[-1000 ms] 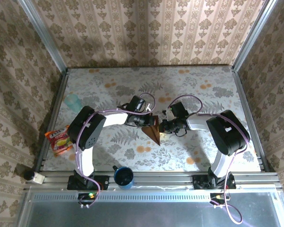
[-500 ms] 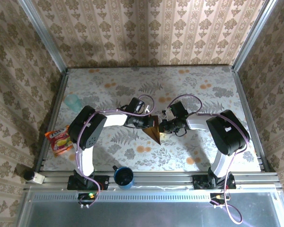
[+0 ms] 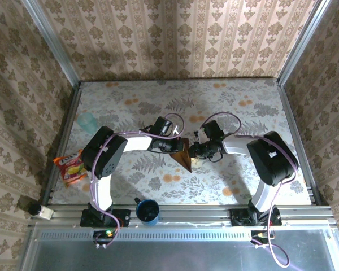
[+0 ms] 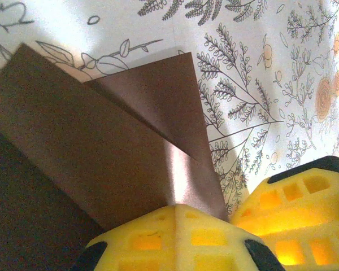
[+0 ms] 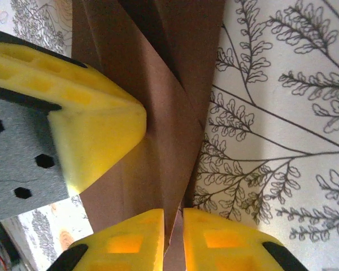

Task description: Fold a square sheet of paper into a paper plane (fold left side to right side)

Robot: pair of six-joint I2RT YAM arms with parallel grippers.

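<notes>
As it lies, paper plane (image 3: 182,158) axis far-near, tip near.

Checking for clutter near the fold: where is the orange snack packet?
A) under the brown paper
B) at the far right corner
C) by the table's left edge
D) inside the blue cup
C: the orange snack packet lies flat by the left edge of the table, left of the left arm.
</notes>
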